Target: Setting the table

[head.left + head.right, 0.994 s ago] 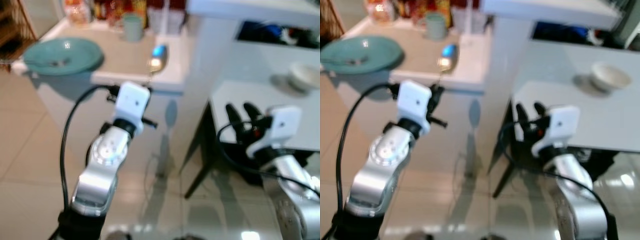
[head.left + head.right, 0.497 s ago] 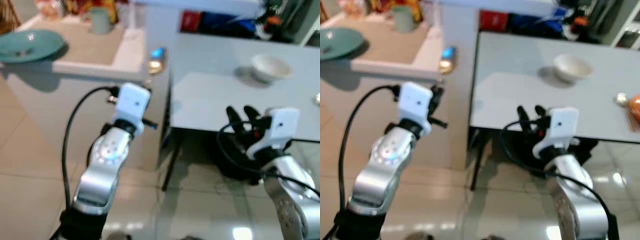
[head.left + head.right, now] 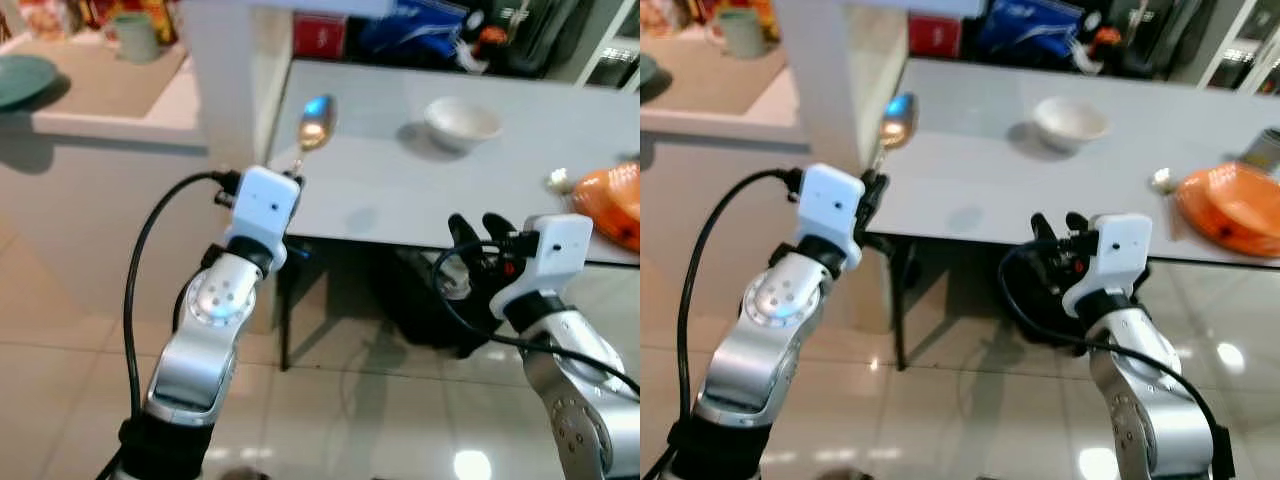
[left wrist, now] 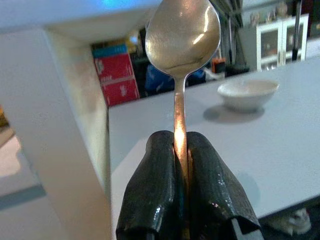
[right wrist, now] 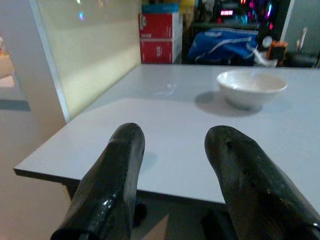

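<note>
Left gripper fingers pinched on spoon handle, raised near bench corner; right gripper fingers spread, empty; bowl farther back.

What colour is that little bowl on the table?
White; the bowl shows best in the right wrist view.

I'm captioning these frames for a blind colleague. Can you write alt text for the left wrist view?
The left gripper has its two black fingers shut on the handle of a metal spoon, which stands upright with its bowl at the top. Beyond it a white bowl sits on a pale grey table, with a red box in the dim background.
</note>
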Available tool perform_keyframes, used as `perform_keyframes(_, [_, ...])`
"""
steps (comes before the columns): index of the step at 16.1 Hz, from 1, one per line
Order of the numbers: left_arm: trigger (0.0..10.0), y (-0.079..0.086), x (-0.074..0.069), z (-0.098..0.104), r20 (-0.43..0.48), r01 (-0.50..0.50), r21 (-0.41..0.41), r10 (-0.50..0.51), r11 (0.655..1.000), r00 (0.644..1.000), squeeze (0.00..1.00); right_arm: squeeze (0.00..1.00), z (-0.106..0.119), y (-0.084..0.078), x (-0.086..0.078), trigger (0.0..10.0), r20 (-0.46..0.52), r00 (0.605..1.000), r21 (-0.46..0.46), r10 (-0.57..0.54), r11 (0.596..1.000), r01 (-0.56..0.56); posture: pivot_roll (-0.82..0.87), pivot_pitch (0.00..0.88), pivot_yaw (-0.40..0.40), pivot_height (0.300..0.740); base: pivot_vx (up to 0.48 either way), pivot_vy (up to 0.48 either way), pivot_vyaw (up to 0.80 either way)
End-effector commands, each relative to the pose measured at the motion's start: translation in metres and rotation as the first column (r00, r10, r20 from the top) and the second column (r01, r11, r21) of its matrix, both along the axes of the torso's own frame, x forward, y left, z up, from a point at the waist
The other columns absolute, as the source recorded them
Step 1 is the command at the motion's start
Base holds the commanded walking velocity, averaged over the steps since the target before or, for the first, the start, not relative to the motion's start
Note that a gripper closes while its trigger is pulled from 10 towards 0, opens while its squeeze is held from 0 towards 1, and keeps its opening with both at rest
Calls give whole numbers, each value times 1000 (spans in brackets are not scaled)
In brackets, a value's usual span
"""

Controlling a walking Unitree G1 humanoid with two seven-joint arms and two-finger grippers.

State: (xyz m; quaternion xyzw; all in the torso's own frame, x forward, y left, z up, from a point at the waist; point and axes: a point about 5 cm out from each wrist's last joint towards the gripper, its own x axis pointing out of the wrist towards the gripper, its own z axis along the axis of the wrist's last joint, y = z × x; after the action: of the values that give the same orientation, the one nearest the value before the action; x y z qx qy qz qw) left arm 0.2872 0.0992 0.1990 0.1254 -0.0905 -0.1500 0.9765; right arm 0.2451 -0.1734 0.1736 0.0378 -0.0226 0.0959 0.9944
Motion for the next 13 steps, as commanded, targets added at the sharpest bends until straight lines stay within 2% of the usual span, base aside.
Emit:
perform_keyframes(1, [10000, 6, 1, -2, -9, -25, -4, 25, 1000, 1000, 0, 0, 0, 1, 1, 10000, -6, 1000, 1, -1, 1000, 1, 25, 42, -43, 740, 0, -480, 0])
perform_keyframes(3, [10000, 11, -1, -2, -5, -68, -16, 68, 998, 998, 0, 0, -2, 0, 2, 10000, -14, 1000, 0, -10, 1000, 10, 25, 42, -43, 740, 0, -217, 0])
perform_keyframes(4, [10000, 18, 2, -5, -41, -140, -40, 139, 989, 989, 0, 0, -1, 0, 3, 10000, -17, 1000, -3, -9, 1000, 9, 14, 47, -36, 740, 0, 0, 0])
perform_keyframes(6, [10000, 21, 6, -4, -39, -123, -24, 122, 992, 992, 0, 0, 1, -1, 5, 10000, -21, 1000, -25, -2, 1000, 2, 13, 59, -39, 740, 0, 0, 0])
perform_keyframes(9, [10000, 19, 7, -2, -50, -108, -45, 106, 993, 993, 0, 0, 3, -1, 8, 10000, -12, 1000, -26, 17, 1000, -17, 25, 65, -35, 740, 87, 0, 0])
perform_keyframes(12, [10000, 20, 4, -3, -58, -99, -46, 96, 994, 994, 0, 0, 1, 0, 10, 10000, -22, 999, -17, 25, 1000, -26, 23, 64, -34, 740, 316, 0, -746])
perform_keyframes(13, [10000, 24, 7, -2, -57, -113, -38, 111, 993, 992, 0, 0, 4, 0, 13, 10000, -19, 1000, -16, 22, 1000, -22, 25, 71, -36, 740, 337, 0, 0])
